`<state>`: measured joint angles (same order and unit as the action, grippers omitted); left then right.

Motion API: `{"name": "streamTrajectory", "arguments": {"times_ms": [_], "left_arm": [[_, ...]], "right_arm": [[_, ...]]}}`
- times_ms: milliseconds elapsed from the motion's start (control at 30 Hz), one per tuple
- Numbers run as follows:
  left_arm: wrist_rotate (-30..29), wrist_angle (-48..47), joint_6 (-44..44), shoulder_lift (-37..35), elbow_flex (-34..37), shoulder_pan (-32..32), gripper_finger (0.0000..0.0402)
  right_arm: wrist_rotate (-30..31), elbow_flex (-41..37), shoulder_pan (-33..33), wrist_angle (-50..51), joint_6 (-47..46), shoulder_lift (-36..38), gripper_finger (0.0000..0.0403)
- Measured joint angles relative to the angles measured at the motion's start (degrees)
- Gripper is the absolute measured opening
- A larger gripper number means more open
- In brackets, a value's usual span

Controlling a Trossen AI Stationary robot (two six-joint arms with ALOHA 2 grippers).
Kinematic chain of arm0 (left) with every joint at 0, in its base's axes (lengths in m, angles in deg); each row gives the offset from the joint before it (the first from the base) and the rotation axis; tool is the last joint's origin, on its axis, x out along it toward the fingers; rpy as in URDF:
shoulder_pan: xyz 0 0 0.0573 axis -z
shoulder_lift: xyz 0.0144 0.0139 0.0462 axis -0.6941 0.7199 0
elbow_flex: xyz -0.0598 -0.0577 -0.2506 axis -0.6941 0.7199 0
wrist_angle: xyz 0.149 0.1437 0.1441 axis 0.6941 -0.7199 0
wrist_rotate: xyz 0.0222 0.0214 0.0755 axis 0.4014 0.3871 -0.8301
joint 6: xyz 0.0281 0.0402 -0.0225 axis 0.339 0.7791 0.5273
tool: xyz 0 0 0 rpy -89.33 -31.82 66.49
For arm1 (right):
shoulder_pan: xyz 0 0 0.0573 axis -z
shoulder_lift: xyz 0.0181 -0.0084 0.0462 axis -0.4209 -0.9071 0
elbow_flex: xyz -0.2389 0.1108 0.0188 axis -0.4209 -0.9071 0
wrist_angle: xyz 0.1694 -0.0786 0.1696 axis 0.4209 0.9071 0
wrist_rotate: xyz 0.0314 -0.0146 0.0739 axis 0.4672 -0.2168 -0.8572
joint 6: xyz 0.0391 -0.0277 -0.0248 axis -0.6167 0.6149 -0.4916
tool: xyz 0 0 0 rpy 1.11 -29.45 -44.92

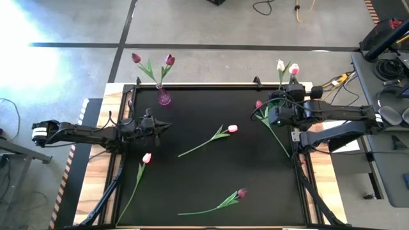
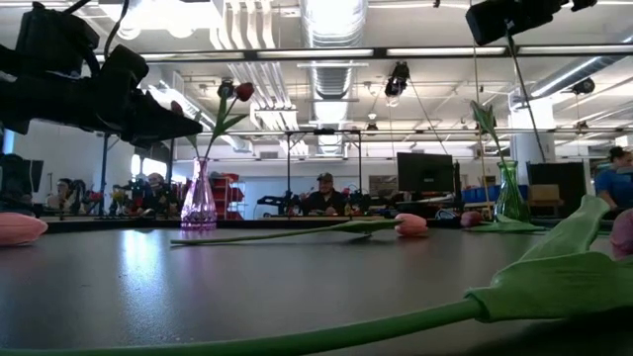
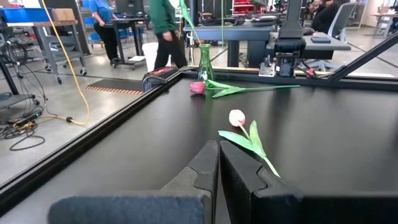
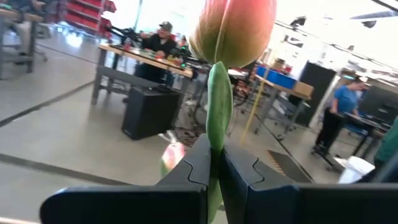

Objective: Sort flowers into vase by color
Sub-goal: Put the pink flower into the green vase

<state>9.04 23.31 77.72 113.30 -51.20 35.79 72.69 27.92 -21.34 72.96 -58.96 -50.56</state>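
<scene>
Right gripper (image 4: 215, 167) pinches a pink tulip (image 4: 233, 28) by its stem, upper right in the high view beside the green vase (image 3: 205, 62); stem below the fingers is visible. Left gripper (image 3: 217, 163) shut, empty, left of centre. Purple vase (image 1: 164, 96) holds two magenta tulips. Four tulips lie on the black mat (image 1: 211, 179). People at benches behind.

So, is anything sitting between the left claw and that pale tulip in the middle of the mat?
Nothing visible does. The left claw, shut and empty, points toward the pale tulip, with only bare black mat between them.
</scene>
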Motion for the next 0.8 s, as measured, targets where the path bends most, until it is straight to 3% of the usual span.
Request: {"name": "streamTrajectory", "arguments": {"times_ms": [267, 367, 600, 800], "left_arm": [[0.00, 0.02, 0.48, 0.42, 0.00, 0.00, 0.0001], [0.00, 0.01, 0.69, 0.96, 0.00, -0.01, 0.0001], [0.02, 0.47, 1.51, 2.32, 0.00, -0.01, 0.0001], [0.02, 0.90, 1.61, 3.37, 0.00, 0.01, 0.0001]], "right_arm": [[-0.12, 1.67, 3.25, 0.03, 3.34, 0.13, 0.0013], [-3.50, 2.12, 2.70, -0.31, 8.22, 0.13, 0.0013], [-20.30, 2.12, 2.60, -3.43, 22.90, 0.24, 0.0013], [-44.72, 1.73, 2.80, -20.95, 45.84, 0.66, 0.0013]]}}
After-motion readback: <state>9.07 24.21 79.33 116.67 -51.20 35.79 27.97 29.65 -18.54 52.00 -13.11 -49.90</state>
